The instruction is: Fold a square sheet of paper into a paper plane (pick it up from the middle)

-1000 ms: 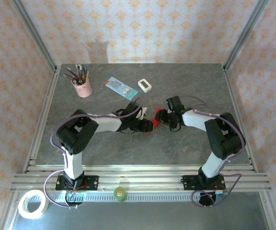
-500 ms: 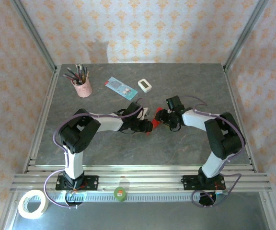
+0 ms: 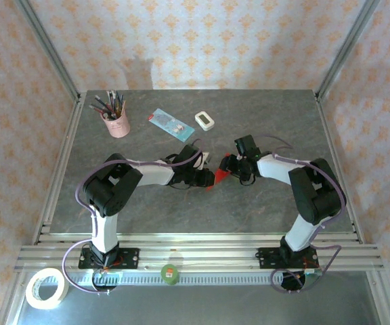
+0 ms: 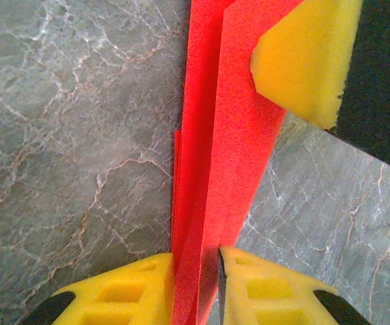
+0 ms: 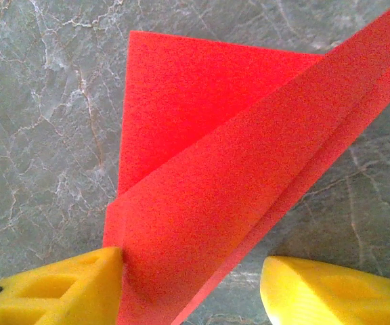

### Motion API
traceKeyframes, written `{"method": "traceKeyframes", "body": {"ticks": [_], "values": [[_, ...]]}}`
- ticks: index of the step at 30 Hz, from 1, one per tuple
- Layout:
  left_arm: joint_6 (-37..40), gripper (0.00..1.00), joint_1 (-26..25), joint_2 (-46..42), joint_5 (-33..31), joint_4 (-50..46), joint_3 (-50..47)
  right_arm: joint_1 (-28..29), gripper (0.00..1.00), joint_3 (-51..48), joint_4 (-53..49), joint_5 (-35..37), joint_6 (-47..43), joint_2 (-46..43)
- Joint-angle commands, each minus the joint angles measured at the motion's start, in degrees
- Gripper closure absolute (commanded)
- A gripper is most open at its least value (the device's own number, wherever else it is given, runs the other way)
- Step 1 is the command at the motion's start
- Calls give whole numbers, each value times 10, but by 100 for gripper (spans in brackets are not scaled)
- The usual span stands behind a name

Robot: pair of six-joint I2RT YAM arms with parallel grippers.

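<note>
The square sheet of paper [image 3: 217, 176], bright red and folded into a narrow creased shape, lies on the table's middle between both grippers. My left gripper [image 3: 208, 178] reaches in from the left. In the left wrist view its yellow fingers [image 4: 131, 288] press both sides of the folded paper [image 4: 229, 135], shut on it [image 4: 195, 264]. A yellow finger of the right gripper [image 4: 303, 61] touches the paper's far end. My right gripper [image 3: 231, 166] comes from the right. In the right wrist view one pad [image 5: 80, 284] touches the paper [image 5: 215, 169], the other stands apart, so the gripper [image 5: 191, 274] is open.
A pink cup of pens [image 3: 116, 123] stands at the back left. A light blue card [image 3: 166, 122] and a small white block [image 3: 204, 120] lie behind the grippers. A tape roll [image 3: 46, 288] and a small green thing [image 3: 170, 273] sit beyond the table's near rail.
The left gripper's jaws have closed in on the folded paper. The paper has tipped up slightly between the grippers. The right gripper has narrowed a little.
</note>
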Motion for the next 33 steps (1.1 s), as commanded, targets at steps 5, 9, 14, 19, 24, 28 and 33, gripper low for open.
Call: {"method": "traceKeyframes", "body": {"ticks": [5, 9, 14, 19, 24, 28, 33], "values": [[13, 76, -4, 37, -33, -35, 2, 7, 41, -27, 60, 24, -6, 56], [15, 76, -3, 39, -34, -37, 3, 3, 39, -39, 52, 36, -2, -30], [16, 76, -3, 41, -35, -38, 3, -1, 39, -71, 54, 21, -5, -111], [16, 76, -3, 42, -36, -38, 3, 2, 50, -100, 103, -65, -13, -138], [18, 76, -3, 42, -37, -39, 4, 3, 61, -105, 154, -109, -1, -130], [18, 76, -4, 42, -38, -39, 1, 3, 69, -95, 177, -120, 5, -105], [18, 76, -3, 44, -37, -39, 1, 4, 74, -77, 186, -116, 8, -71]]}}
